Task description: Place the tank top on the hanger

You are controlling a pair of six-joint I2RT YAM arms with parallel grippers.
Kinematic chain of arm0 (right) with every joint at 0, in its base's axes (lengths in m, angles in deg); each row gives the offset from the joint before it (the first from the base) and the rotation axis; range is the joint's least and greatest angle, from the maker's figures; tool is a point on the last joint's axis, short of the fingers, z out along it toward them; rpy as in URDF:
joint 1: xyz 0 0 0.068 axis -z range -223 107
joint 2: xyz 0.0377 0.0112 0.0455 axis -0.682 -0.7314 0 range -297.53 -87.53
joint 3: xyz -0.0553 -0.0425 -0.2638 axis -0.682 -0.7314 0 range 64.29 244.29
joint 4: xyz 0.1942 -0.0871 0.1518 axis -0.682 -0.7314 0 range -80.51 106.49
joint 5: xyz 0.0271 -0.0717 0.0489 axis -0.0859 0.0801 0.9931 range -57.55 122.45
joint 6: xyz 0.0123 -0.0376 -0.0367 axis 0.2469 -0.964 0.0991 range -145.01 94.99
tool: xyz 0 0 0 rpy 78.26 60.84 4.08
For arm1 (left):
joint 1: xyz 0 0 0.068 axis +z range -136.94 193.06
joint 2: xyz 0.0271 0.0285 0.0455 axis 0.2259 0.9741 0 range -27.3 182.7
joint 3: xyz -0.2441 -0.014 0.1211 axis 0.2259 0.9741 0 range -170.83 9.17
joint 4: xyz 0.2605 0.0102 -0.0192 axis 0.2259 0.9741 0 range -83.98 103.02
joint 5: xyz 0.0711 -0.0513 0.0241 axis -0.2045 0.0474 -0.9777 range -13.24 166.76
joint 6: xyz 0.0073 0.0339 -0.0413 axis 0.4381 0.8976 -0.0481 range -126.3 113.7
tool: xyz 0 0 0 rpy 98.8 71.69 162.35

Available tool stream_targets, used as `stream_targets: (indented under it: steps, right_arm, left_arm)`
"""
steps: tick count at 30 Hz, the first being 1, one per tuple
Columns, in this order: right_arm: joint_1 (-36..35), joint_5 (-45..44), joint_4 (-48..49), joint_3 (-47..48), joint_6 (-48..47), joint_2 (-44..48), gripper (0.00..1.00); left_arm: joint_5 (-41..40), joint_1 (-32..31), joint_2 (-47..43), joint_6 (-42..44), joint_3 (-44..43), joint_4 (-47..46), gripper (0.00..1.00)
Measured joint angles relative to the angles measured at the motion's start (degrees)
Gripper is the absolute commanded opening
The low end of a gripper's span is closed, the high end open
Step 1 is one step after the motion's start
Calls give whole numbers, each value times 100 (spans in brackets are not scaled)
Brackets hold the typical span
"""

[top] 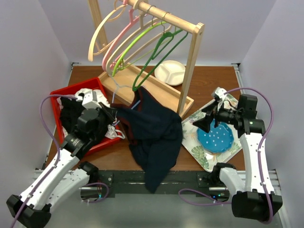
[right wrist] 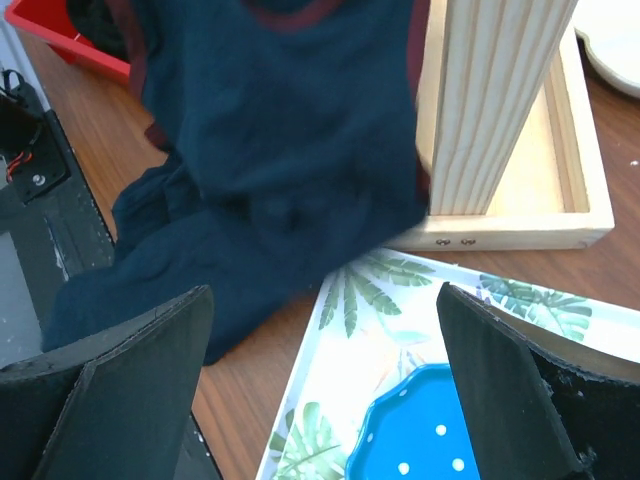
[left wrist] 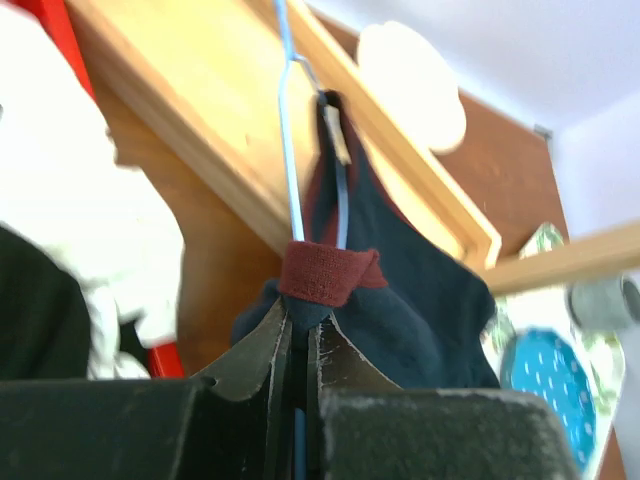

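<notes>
Brown tabletop (top: 218,80) from above: the tank top (top: 154,133) sprawls from centre to six o'clock, over the near edge. Left wrist view: left jaws clamped together on its red-edged strap and the blue hanger (left wrist: 285,120). Right wrist view: right jaws apart, empty. One shoulder seems threaded; the other remains, I'd judge.

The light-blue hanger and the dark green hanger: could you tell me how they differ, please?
The thin light-blue hanger is held up above the table, threaded through the red-trimmed strap of the dark navy tank top and pinched in the left gripper; the dark green hanger hangs bare on the wooden rail. The blue one looks thinner. Both are hook-topped hangers.
</notes>
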Motion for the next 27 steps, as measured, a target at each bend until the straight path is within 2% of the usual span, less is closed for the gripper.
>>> stream_targets:
  steps: [4,10,18,27]
  right_arm:
    - [136,153,9,-87,-24,17,99]
    - [238,323,37,-92,-90,-7,99]
    - [306,431,33,-94,-184,-68,99]
    - [334,474,0,-94,-284,-74,99]
  left_arm:
    - [223,444,120,413,13,-579,0]
    - [280,796,52,960,61,-898,0]
    - [378,1768,293,1370,72,-1408,0]
    - [737,2177,737,2302,-144,-1904,0]
